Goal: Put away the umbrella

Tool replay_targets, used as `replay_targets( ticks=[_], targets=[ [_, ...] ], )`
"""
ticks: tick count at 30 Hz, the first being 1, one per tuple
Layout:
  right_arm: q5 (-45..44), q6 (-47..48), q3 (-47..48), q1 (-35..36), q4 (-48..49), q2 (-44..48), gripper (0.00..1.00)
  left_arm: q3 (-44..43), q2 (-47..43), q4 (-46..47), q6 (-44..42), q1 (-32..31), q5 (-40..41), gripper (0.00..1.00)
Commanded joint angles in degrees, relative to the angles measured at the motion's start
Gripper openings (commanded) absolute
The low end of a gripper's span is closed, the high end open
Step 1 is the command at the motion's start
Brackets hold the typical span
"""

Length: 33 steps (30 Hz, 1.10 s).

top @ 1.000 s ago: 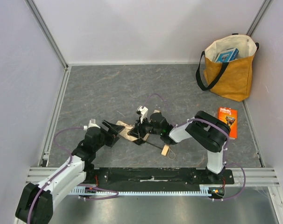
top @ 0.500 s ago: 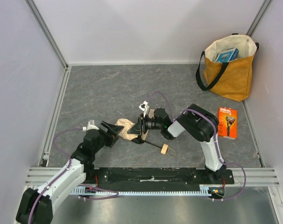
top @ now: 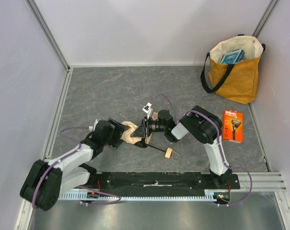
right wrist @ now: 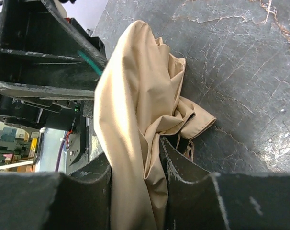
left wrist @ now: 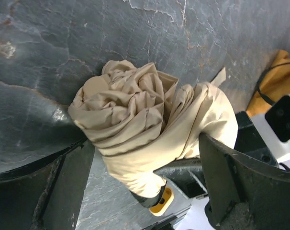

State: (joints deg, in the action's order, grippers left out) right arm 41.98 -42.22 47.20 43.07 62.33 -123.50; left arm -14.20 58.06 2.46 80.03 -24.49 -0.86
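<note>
Where the table [top: 87, 96] runs closest to the arm bases, the umbrella [top: 130, 132] lies near the middle. Its small wooden knob [top: 169, 153] is nearest the near edge, and the thin black shaft [top: 157, 149] slants away from it, leftward, into the bunched cream fabric. The right claw [right wrist: 135, 158] is clamped on a fold of that fabric. The left claw [left wrist: 142, 143] faces the bundle's crumpled end with its jaws spread wide on either side, not gripping. Farther off, by the right edge, an orange packet [top: 233, 125] lies flat. In the far right corner a mustard tote bag [top: 236, 79] stands upright with a blue box [top: 232, 56] showing inside.
</note>
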Motion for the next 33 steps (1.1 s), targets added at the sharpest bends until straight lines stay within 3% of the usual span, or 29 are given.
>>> replay_targets(
  ticks=[1,5,8,15,17,19,21,25,33],
  targets=[
    [2.5,2.2,-0.6,0.4,-12.6,-3.5,0.0,-4.2,8.5,-11.6,3.9,-1.4,5.2,0.94],
    [3.5,3.6,1.1,0.4,-14.7,-3.5,0.0,-4.9,13.7,-11.9,8.3,-2.4,7.3,0.89],
    [4.6,4.4,1.6,0.3,-15.6,-3.2,0.0,-5.1,17.1,-9.8,6.9,-2.3,10.8,0.8],
    [7.2,7.2,2.6,0.3,-18.7,-3.7,0.0,-0.5,22.7,3.2,2.8,-2.8,8.9,0.49],
    [7.4,7.3,3.1,0.3,-19.2,-3.8,0.0,0.7,23.6,5.1,2.6,-2.8,9.1,0.46],
    [7.6,7.2,3.4,0.3,-19.2,-3.8,0.0,0.0,23.9,4.2,1.4,-2.8,8.8,0.53],
    [7.9,7.1,3.5,0.3,-19.2,-3.4,0.0,-2.6,24.2,-1.4,2.0,-2.9,7.8,0.73],
    [8.3,7.1,3.3,0.2,-19.9,-1.0,0.0,-7.7,23.6,-14.4,3.6,-2.8,5.3,0.91],
    [5.5,3.1,3.2,-0.6,-16.1,3.1,0.0,-4.7,19.5,-14.1,5.2,-2.8,-1.0,0.96]
  ],
)
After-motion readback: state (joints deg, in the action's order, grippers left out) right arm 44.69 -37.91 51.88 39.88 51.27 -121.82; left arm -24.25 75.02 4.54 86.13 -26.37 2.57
